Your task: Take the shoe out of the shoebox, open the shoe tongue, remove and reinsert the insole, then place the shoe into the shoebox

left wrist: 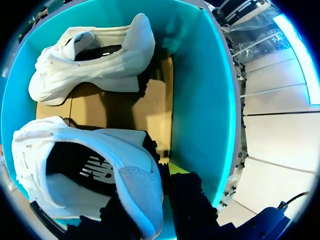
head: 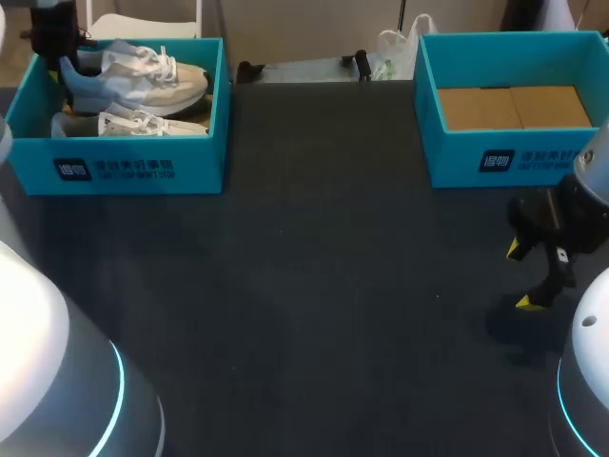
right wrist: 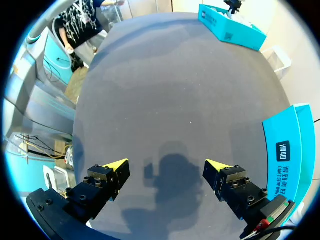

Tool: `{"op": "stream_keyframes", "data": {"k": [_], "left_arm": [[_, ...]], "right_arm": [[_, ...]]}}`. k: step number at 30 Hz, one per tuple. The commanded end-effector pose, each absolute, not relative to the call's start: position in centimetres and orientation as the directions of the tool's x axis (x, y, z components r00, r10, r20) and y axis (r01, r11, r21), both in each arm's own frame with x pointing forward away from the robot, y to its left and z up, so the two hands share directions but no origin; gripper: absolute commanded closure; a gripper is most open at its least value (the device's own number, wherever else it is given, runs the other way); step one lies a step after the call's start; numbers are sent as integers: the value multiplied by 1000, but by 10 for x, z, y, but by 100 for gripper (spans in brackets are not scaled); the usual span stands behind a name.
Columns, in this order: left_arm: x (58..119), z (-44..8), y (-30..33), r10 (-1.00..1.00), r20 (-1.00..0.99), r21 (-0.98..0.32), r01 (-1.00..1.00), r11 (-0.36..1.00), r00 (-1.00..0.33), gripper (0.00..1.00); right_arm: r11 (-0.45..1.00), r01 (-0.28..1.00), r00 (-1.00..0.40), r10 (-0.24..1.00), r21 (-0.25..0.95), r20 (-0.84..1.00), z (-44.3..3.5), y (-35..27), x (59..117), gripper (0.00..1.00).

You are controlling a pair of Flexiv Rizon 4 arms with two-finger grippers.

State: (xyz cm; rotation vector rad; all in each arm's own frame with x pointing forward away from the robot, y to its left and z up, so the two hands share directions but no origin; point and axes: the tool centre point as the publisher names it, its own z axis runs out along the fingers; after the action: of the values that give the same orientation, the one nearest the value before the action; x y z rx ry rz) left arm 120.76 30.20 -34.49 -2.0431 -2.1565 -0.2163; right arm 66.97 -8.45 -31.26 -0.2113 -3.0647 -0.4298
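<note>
One grey-and-white mesh sneaker [head: 143, 81] is in the teal cardboard shoebox [head: 124, 167] at ten o'clock, behind its twin sneaker [head: 133, 124], and the left gripper [left wrist: 157, 200] looks clenched on its heel. I'd lower it the last bit into the box beside its twin, then open the gripper. At four o'clock the right gripper [right wrist: 165, 172] hovers, fingers spread, holding nothing.
</note>
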Motion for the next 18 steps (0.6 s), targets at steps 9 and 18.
{"op": "stream_keyframes", "data": {"k": [9,18], "left_arm": [[1213,-359,299,978,209,-67,998,-2,16,100],[1211,-363,299,978,209,-63,998,-16,29,100]], "right_arm": [[953,141,-990,131,267,56,-313,-84,669,0],[953,141,-990,131,267,56,-313,-84,669,0]]}}
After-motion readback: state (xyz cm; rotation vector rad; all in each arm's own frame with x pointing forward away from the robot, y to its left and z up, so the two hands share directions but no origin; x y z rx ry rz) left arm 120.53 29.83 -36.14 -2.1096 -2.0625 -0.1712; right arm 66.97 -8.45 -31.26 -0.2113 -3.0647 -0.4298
